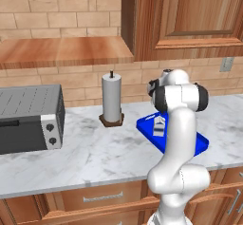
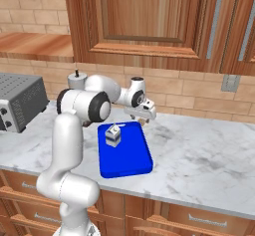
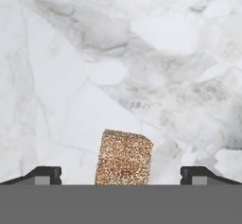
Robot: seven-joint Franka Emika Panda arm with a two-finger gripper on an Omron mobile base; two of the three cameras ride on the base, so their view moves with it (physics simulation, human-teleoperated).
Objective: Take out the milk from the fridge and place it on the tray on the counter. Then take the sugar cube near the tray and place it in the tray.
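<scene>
The small white milk carton (image 2: 113,135) stands upright on the blue tray (image 2: 127,160), toward its back end; it is also in the left base view as the carton (image 1: 160,125) on the tray (image 1: 201,143). My gripper (image 2: 144,121) hangs low over the marble counter (image 2: 199,150), just past the tray's back right corner. In the hand view the tan-brown sugar cube (image 3: 124,157) lies on the marble between my two fingertips (image 3: 47,175). The gripper (image 3: 122,176) is open, with a wide gap on each side of the cube. The fridge is out of view.
A tall white paper-towel roll (image 1: 111,98) stands left of the tray. A grey toaster oven (image 1: 28,117) sits at the counter's left end. Wooden wall cabinets (image 2: 149,16) hang above, and a brick wall with an outlet (image 2: 229,83) runs behind.
</scene>
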